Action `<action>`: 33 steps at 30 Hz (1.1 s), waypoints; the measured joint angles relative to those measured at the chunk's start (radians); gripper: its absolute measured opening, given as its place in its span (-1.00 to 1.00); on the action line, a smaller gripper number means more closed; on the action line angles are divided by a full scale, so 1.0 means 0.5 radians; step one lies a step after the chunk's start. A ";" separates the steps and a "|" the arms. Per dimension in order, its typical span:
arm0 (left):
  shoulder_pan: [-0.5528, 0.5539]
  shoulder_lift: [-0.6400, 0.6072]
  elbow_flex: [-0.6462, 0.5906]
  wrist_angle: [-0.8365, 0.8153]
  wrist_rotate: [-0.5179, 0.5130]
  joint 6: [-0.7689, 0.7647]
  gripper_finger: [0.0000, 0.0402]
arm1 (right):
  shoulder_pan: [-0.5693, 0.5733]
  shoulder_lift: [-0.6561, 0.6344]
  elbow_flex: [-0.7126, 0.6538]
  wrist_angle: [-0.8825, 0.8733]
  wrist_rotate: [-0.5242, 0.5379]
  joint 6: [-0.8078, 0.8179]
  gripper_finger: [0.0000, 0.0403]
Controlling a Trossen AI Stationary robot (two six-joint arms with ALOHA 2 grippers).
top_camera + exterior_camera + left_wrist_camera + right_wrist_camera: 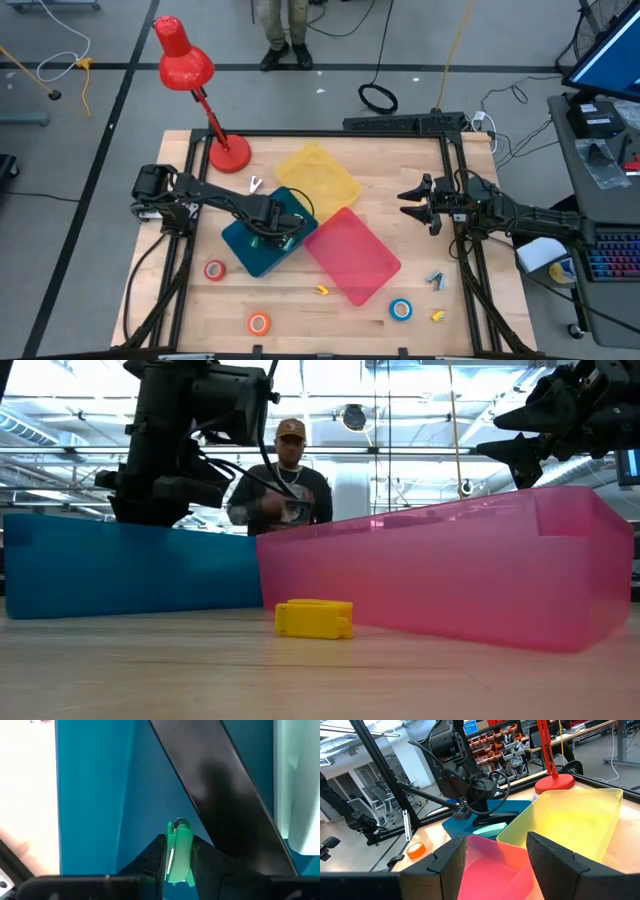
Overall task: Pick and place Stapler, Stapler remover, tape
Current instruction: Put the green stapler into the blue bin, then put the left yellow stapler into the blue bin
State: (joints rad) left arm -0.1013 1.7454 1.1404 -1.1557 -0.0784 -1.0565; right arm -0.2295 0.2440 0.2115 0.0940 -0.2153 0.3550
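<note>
My left gripper (277,236) reaches down into the blue tray (243,250) and is shut on a small green stapler remover (177,851). A black stapler (220,785) lies on the tray floor beside it, with a pale teal object (296,785) next to that. Red (215,269), orange (259,322) and blue (401,309) tape rolls lie on the table near its front edge. A blue stapler remover (435,280) lies right of the pink tray (352,255). My right gripper (412,199) hovers open, right of the yellow tray (318,175). My left gripper pinches the green stapler remover's sides (184,865) between its two fingers (210,857), coming from above and pointing down into the blue tray. The remover's tip sticks out past the fingertips. I cannot tell whether it touches the tray floor.
A red desk lamp (228,152) stands at the far left of the table. Small yellow pieces (322,290) (438,315) lie near the front, one (313,617) before the pink tray. A small pale object (255,185) lies by the lamp. A person (287,485) stands beyond the table.
</note>
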 joint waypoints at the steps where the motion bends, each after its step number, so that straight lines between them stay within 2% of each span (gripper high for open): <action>1: 0.000 0.000 0.000 -0.001 -0.001 0.001 -0.62 | 0.000 0.000 0.000 0.000 0.000 0.000 0.00; 8: -0.009 0.000 0.000 0.000 -0.002 0.010 -0.54 | 0.000 0.000 0.000 0.000 0.000 0.000 0.00; 19: -0.018 -0.047 0.001 -0.027 -0.018 0.007 -0.07 | 0.000 0.000 0.000 0.000 0.000 0.001 0.00; 24: -0.027 -0.216 0.001 -0.041 -0.066 -0.063 0.05 | 0.000 0.001 0.000 0.007 0.000 0.015 0.00; 28: -0.035 -0.395 0.001 -0.024 -0.073 -0.170 0.07 | 0.001 0.001 0.000 0.014 0.000 0.141 0.00; 33: -0.151 -0.593 0.001 0.227 -0.076 -0.289 0.08 | 0.001 0.000 0.000 0.014 0.000 0.257 0.00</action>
State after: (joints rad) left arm -0.1766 1.4487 1.1408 -1.0421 -0.1165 -1.2011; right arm -0.2291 0.2441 0.2115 0.1013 -0.2153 0.4833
